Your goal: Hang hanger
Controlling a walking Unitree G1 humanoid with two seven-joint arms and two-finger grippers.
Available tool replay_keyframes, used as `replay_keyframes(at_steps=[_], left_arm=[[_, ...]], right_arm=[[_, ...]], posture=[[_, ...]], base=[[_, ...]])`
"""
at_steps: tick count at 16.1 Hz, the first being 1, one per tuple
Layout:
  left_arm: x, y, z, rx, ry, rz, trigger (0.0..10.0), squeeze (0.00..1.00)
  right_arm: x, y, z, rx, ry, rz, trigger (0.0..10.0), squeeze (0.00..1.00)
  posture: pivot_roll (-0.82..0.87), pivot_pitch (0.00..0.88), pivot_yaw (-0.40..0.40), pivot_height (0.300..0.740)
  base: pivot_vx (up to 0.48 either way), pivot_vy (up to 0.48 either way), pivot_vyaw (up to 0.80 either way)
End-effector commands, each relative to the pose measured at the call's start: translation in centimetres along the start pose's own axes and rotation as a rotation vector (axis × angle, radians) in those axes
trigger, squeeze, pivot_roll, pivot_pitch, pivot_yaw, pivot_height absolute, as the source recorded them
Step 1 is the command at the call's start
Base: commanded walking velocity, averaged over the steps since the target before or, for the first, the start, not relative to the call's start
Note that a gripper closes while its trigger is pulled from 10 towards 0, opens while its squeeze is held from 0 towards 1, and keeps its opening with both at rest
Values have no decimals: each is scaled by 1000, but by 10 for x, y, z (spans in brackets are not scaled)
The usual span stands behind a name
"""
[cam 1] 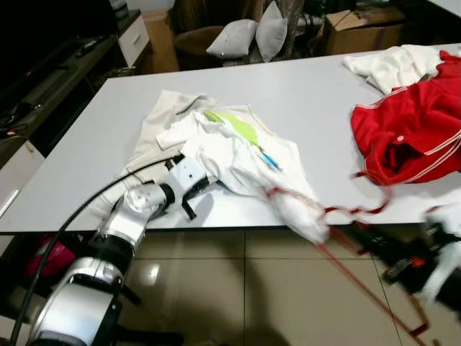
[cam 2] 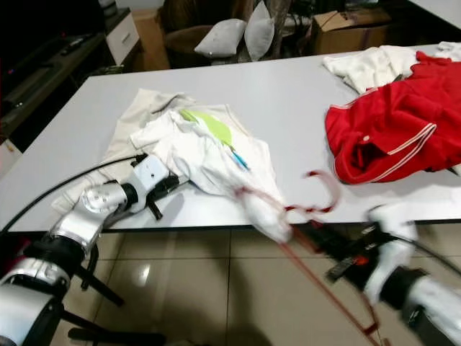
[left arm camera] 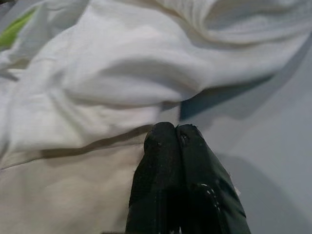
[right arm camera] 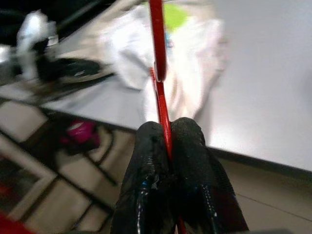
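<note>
table (cam 1: 310, 101): you see a smooth, matt grey top
white shirt (cam 1: 230, 155): soft, creased cloth
red garment (cam 1: 410, 130): cloth
hanger (right arm camera: 158, 63): glossy red, likely plastic
floor (cam 1: 252, 288): your glossy tiles

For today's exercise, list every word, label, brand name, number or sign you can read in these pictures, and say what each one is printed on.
None can be read.
White garment: green and blue patches, no legible lettering.
Red garment: white stripes, no text.
Cardboard box: any print too small to read.
</note>
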State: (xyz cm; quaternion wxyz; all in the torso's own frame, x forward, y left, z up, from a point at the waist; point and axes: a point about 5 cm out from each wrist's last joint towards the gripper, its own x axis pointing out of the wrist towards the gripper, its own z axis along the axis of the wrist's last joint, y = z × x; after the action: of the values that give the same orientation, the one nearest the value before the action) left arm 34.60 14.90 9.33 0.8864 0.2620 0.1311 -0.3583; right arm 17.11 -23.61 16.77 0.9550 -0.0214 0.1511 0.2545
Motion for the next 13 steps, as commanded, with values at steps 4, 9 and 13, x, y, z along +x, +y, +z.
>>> replay_keyframes(at_steps=[4, 9, 13], left_arm=[[13, -25, 21, -6, -143, -33, 10000, 0], [23, -52, 48, 39, -322, -110, 10000, 1000], [37, -68, 53, 176, -295, -149, 10000, 1000]], right_arm=[[-4, -25, 16, -18, -77, -108, 10000, 0], [4, -17, 18, 52, -141, -22, 10000, 0], [6, -21, 18, 91, -155, -26, 10000, 0]], posture=[[-146, 0, 135, 740], [-142, 0, 107, 740], [-152, 0, 100, 740]], base=[[0, 0, 0], [0, 0, 0], [0, 0, 0]])
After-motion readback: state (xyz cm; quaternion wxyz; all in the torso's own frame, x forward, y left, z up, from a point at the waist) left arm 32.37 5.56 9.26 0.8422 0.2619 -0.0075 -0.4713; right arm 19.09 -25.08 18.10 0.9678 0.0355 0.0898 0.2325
